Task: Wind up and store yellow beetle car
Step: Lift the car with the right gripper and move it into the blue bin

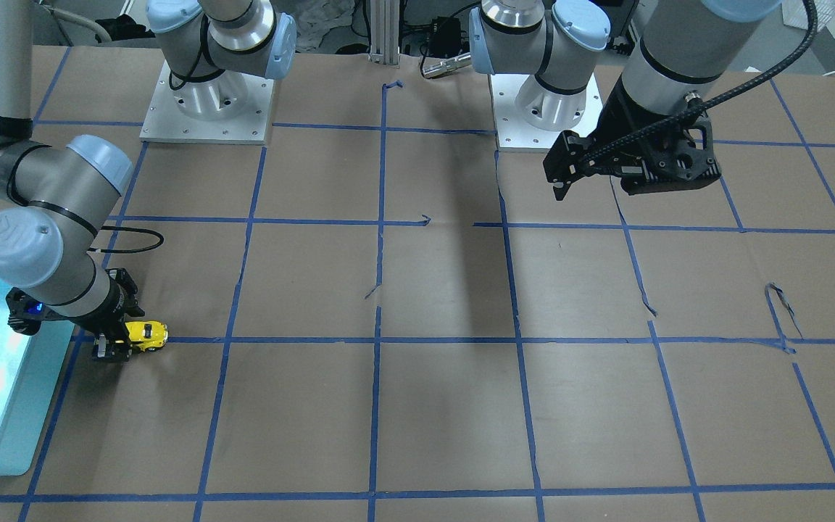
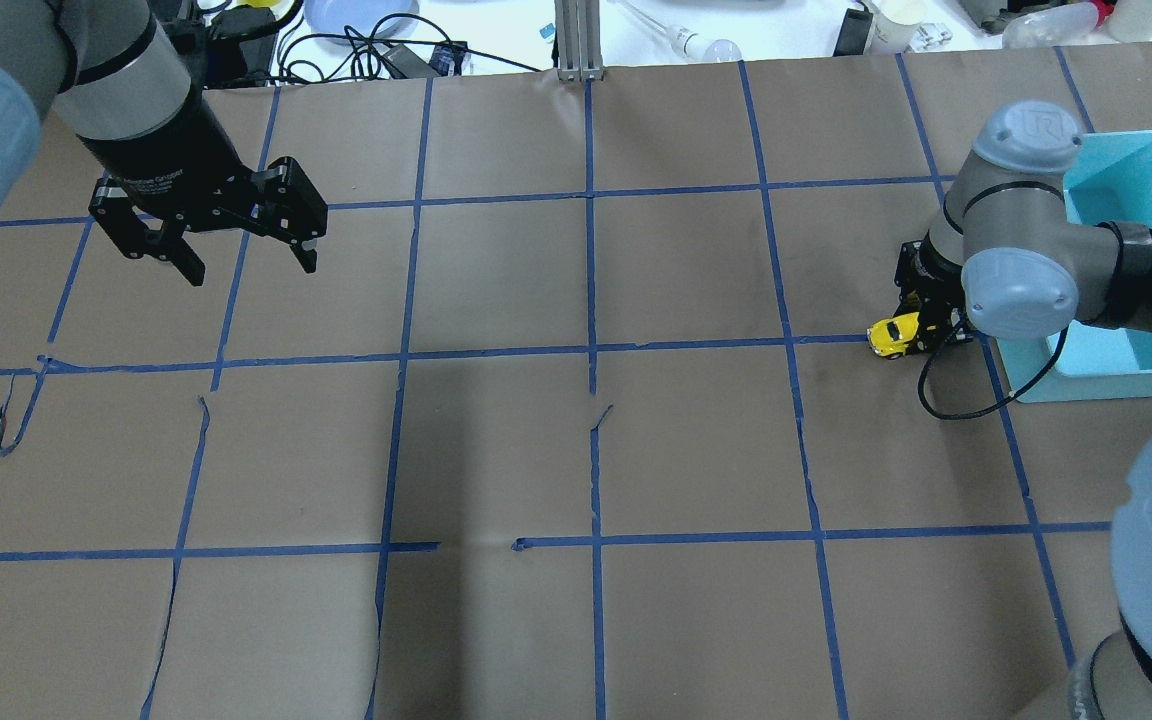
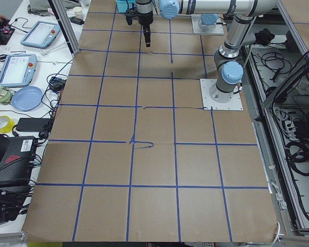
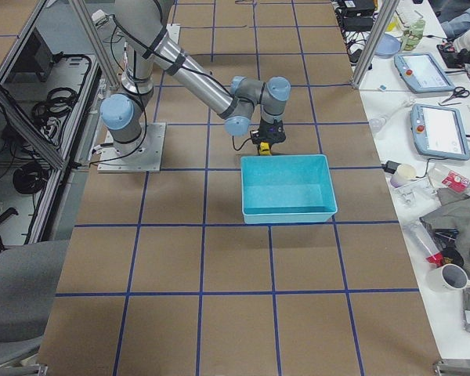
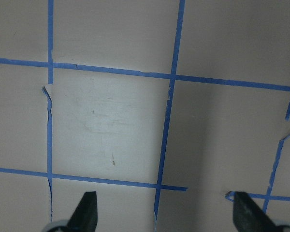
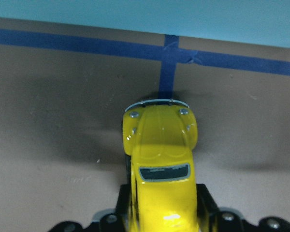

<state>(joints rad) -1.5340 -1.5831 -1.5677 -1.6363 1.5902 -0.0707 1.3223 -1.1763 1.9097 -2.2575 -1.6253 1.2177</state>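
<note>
Gripping the yellow beetle car (image 6: 161, 164) by its rear half between the two fingers (image 6: 205, 208) of the right hand (image 2: 921, 330), pressed against both flanks. Holding it low on the brown paper-covered worktop (image 2: 496, 460), with the rounded hood, the headlights and the whitish bumper sticking out past the fingertips. Casting a close dark shadow under the front wheels, though whether the wheels are touching the paper cannot be told. Sitting right at a blue tape line (image 2: 836, 340), where the line is meeting a crossing strip, just beside the teal bin (image 2: 1126, 160) and apart from its wall. Reaching down steeply with the right wrist, elbow bent over the bin's edge. Hanging the left hand (image 2: 249, 262) well apart on the other side of the worktop, raised above the paper, fingers spread wide and pointing down at a bare grid square.
</note>
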